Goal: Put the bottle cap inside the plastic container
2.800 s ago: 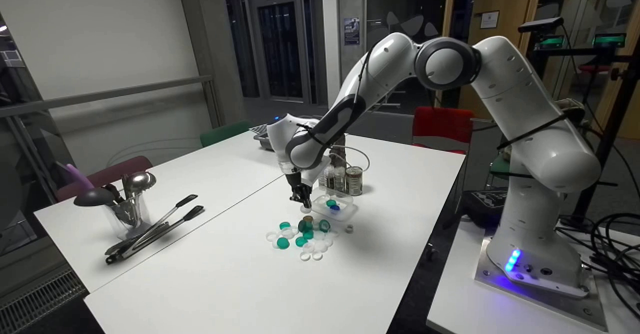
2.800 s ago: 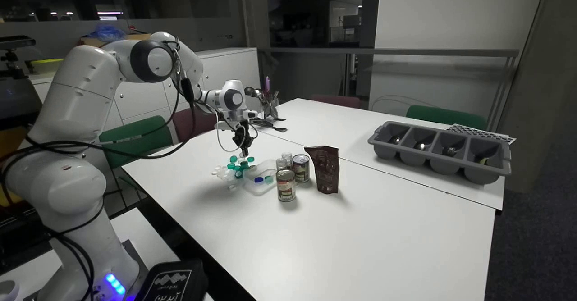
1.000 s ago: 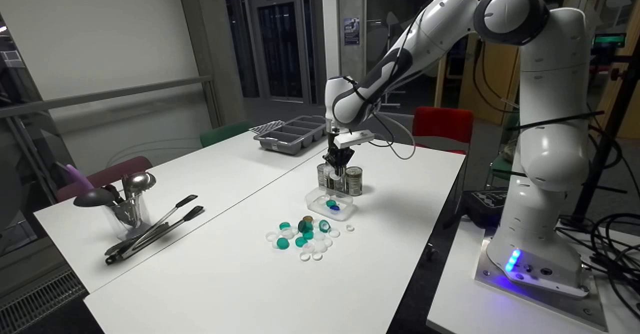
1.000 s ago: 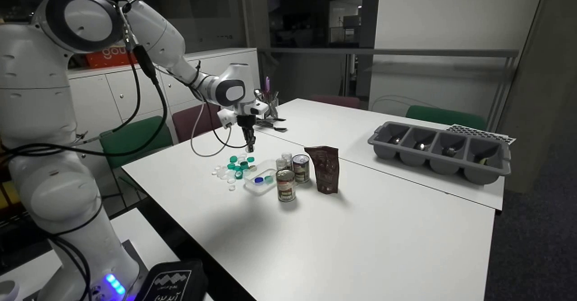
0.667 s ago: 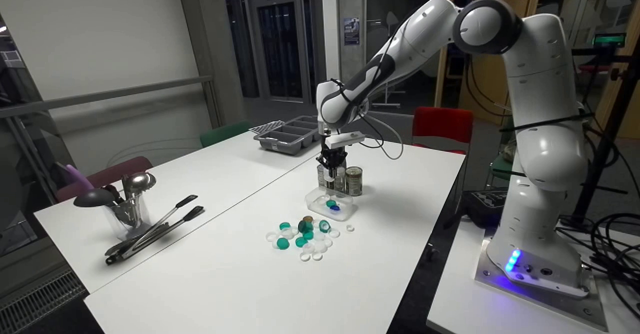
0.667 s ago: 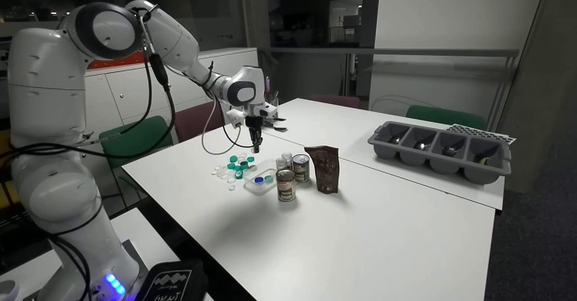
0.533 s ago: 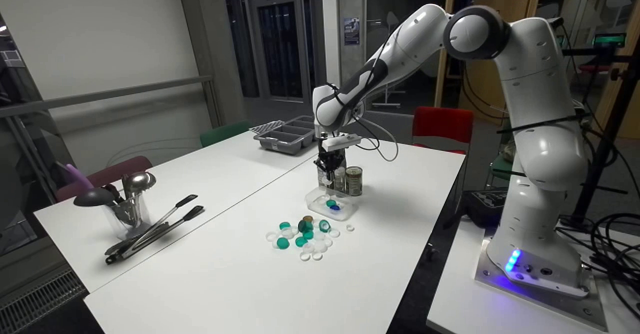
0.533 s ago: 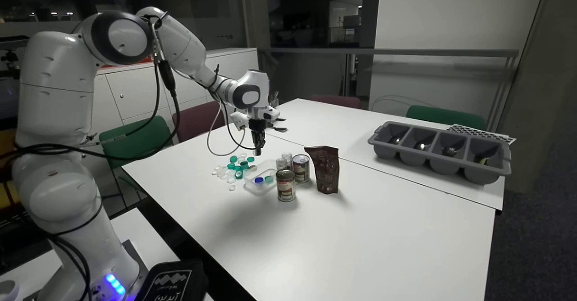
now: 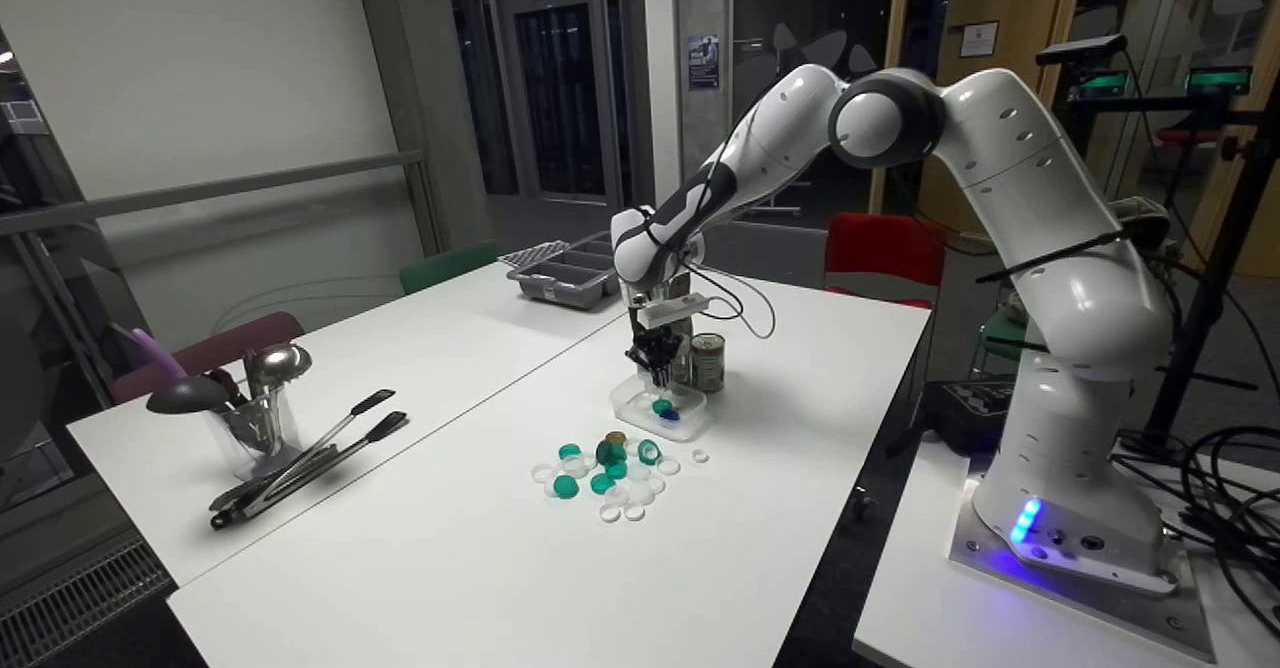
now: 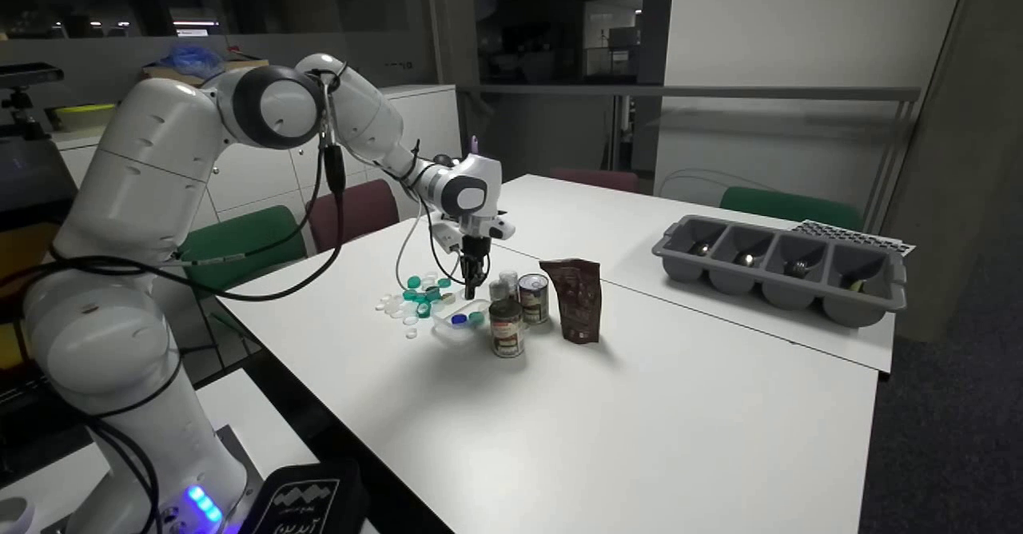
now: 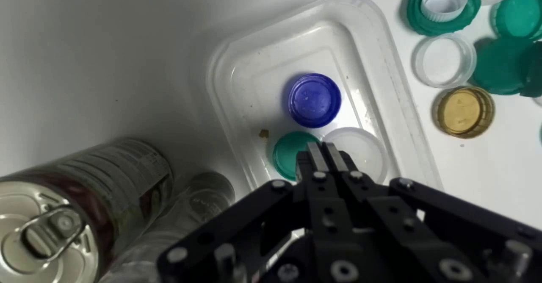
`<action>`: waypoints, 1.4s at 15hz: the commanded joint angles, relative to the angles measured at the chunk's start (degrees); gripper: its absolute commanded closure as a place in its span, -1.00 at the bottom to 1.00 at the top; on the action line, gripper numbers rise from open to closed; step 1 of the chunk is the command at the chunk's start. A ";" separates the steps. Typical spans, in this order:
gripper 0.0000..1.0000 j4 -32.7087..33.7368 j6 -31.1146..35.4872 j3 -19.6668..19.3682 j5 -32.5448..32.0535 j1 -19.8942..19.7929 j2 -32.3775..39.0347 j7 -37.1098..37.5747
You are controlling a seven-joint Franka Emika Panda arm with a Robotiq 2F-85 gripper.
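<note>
The clear plastic container (image 9: 640,425) sits on the table in both exterior views (image 10: 457,340), and its floor fills the middle of the wrist view (image 11: 394,75). A blue cap (image 11: 314,101) and a green cap (image 11: 290,153) lie inside it. My gripper (image 11: 325,147) is low over the container's can-side part; it also shows in both exterior views (image 9: 660,380) (image 10: 470,294). Its fingers are nearly together, and a clear cap (image 11: 364,151) seems pinched by its rim between the fingertips, its disc sticking out to one side. The gripper hides part of the container.
Food cans (image 10: 507,338) and clear glass jars (image 11: 207,198) stand close beside the container. A brown pouch (image 10: 575,302) stands past them. Loose caps (image 9: 602,483) lie on the container's other side. The dark grey tray (image 10: 779,266) and utensil cup (image 9: 255,428) stand farther off.
My gripper has gone from above the loose caps, up toward the cans, then down over the container, with the clear cap at its fingertips. The container and the blue and green caps have stayed put.
</note>
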 commanded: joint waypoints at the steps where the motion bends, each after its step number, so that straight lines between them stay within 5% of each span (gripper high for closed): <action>1: 0.31 3.97 -3.46 0.17 0.96 -0.75 2.18 -1.86; 6: -0.43 1.25 -2.25 -0.39 -0.83 1.63 -1.02 0.41; 10: -0.97 -4.12 -2.96 -1.68 -7.52 7.19 -7.41 4.10; 16: -1.00 -11.65 -6.65 0.85 -24.39 16.16 -16.56 7.93; 21: -1.00 -19.54 4.02 5.17 -30.70 16.33 -23.39 4.83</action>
